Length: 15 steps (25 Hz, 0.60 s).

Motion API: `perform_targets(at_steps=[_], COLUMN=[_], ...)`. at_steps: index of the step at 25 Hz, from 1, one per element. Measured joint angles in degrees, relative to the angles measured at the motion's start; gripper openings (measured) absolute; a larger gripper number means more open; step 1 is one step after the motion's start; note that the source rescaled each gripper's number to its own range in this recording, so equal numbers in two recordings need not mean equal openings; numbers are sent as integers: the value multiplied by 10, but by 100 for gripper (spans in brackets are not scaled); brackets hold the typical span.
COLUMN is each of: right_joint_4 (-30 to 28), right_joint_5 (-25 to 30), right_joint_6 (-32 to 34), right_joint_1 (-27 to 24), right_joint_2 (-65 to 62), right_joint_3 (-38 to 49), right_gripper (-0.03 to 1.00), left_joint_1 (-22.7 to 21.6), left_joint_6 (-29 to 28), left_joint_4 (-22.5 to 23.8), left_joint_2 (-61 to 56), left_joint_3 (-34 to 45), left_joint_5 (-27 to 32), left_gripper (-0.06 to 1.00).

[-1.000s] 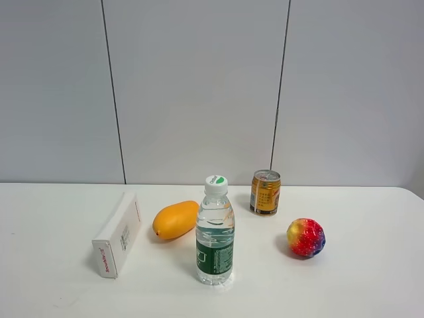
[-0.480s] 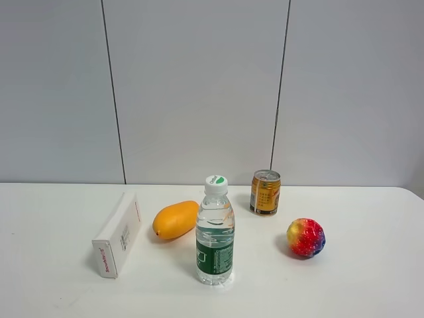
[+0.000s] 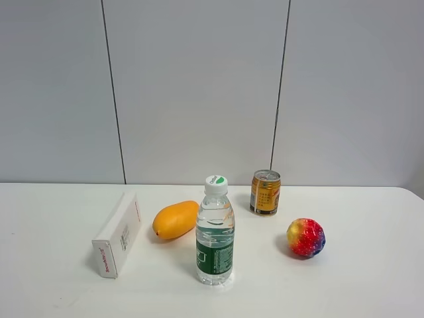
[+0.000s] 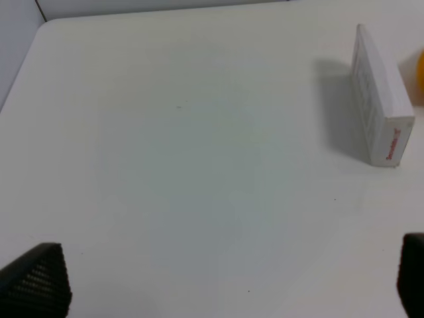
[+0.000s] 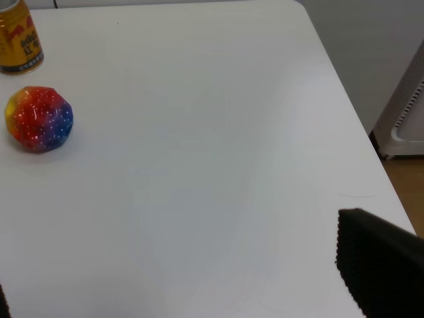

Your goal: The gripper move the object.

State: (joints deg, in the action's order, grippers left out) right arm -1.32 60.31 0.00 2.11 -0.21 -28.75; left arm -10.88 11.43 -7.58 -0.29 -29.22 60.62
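Note:
The orange-yellow mango (image 3: 175, 220) lies on the white table (image 3: 59, 291), between the white box (image 3: 118, 234) and the water bottle (image 3: 215, 232). Only a sliver of it shows at the edge of the left wrist view (image 4: 421, 78), beyond the box (image 4: 377, 96). My left gripper (image 4: 218, 285) is open and empty, fingertips (image 4: 36, 281) wide apart, over bare table well short of the box. My right gripper (image 5: 192, 278) is open and empty, one finger (image 5: 377, 265) showing, near the table's right edge. Neither gripper shows in the exterior view.
A golden can (image 3: 265, 192) stands behind and to the right of the bottle. A red-yellow-blue ball (image 3: 305, 237) lies to the right; it and the can (image 5: 20, 40) also show in the right wrist view (image 5: 38, 118). The table's right edge (image 5: 351, 126) drops to the floor.

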Motion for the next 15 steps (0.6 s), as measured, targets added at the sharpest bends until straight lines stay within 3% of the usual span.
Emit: perform_targets(at_steps=[15], right_joint_4=[0], right_joint_5=[0], right_joint_6=[0], right_joint_1=[0], right_joint_2=[0], right_joint_3=[0], right_gripper=[100], left_joint_1=[6], left_joint_6=[0], left_joint_4=[0], left_joint_2=[0], left_joint_3=[0], left_joint_5=[0], left_gripper=[100])
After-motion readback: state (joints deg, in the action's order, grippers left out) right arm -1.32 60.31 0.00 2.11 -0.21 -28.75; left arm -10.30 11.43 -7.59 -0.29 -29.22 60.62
